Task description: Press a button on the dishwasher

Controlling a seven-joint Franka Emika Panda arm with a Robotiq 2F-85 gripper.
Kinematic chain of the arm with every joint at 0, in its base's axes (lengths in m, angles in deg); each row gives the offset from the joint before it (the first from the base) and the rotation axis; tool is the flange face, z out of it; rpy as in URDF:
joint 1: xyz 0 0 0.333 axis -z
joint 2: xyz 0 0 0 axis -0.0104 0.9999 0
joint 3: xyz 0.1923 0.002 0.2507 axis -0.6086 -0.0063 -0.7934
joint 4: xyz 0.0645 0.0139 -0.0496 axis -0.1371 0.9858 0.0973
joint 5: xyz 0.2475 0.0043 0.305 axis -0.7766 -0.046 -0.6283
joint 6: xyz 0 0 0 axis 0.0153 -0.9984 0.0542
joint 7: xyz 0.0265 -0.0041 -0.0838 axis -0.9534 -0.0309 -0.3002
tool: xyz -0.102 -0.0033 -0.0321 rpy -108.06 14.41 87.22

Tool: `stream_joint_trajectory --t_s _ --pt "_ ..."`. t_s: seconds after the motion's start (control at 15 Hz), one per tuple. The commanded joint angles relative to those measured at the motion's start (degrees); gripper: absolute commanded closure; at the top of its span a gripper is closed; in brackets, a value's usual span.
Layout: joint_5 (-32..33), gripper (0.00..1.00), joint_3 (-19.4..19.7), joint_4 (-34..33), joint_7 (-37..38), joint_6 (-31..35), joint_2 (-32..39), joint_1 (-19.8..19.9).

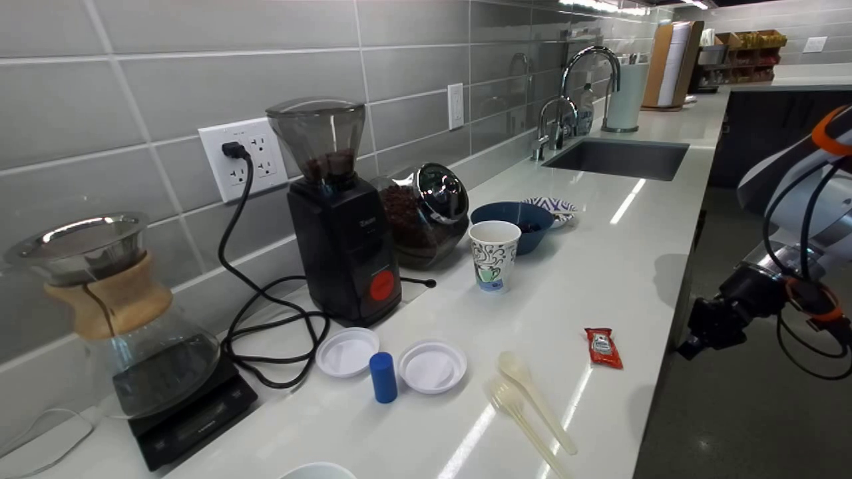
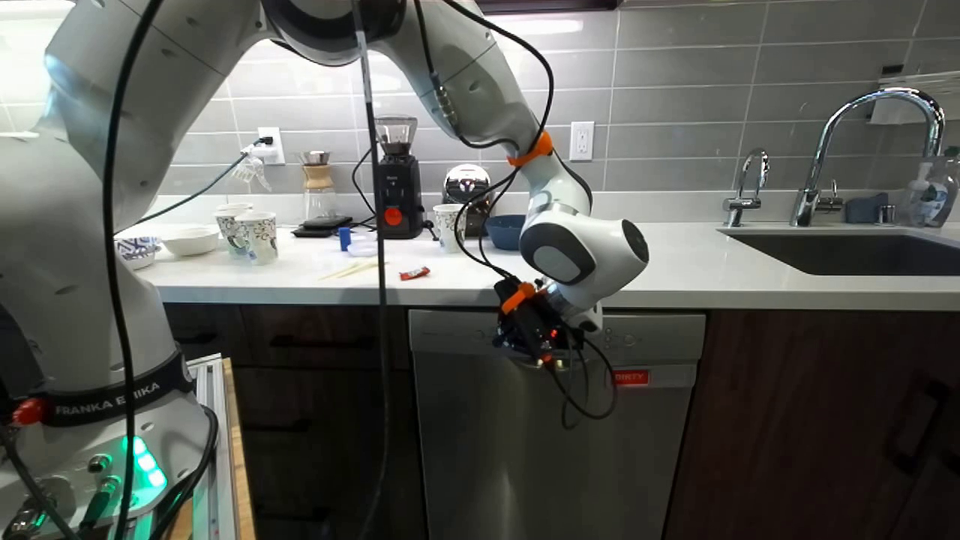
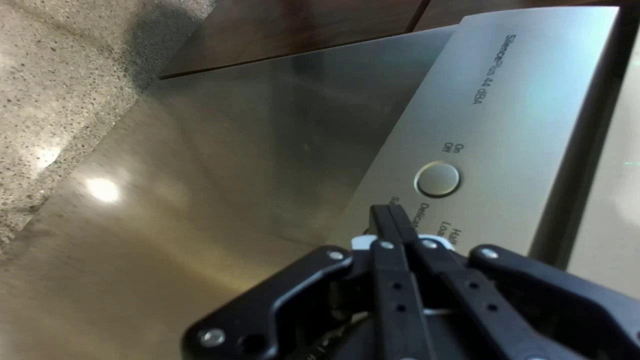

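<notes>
- The dishwasher (image 2: 555, 465) stands below the worktop (image 2: 682, 259), set between dark cupboard fronts (image 2: 795, 420) with wood grain; its door is a smooth, flat sheet of metallic look, with soft reflections.
- Along the dishwasher's top runs a paler, satin control panel (image 3: 500, 125), which carries a round, flat button (image 3: 438, 180) beside the words "On Off".
- In front of the dishwasher's control panel is the black, angular gripper (image 3: 389, 207); its jaws are together, with narrow straight tips near the round button. Whether they touch the metal, I cannot tell.
- On the dishwasher's front there is a rectangular red label (image 2: 632, 377) with the word "DIRTY".
- At the foot of the dishwasher, the floor (image 3: 75, 95) is speckled like stone and shiny.
- Above the dishwasher, on the glossy white worktop, stand a round dark blue bowl (image 2: 505, 233) and a tapered cup (image 1: 494, 256) with printed swirls.
- Past one edge of the dishwasher, a rectangular grey sink (image 2: 862, 255) is let into the worktop, with a curved chrome tap (image 2: 904, 94) behind.
</notes>
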Motion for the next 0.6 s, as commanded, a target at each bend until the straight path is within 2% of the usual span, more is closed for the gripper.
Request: stream_joint_trajectory --t_s 0.0,0.27,0.53 --pt "3.05 1.0 1.59 2.51 4.06 -1.0 -3.86 -0.91" --pt "12.3 1.0 4.12 5.41 6.39 0.05 -8.58 -1.59" --pt "20.36 1.0 4.48 10.78 5.9 -0.06 -16.01 -1.85"
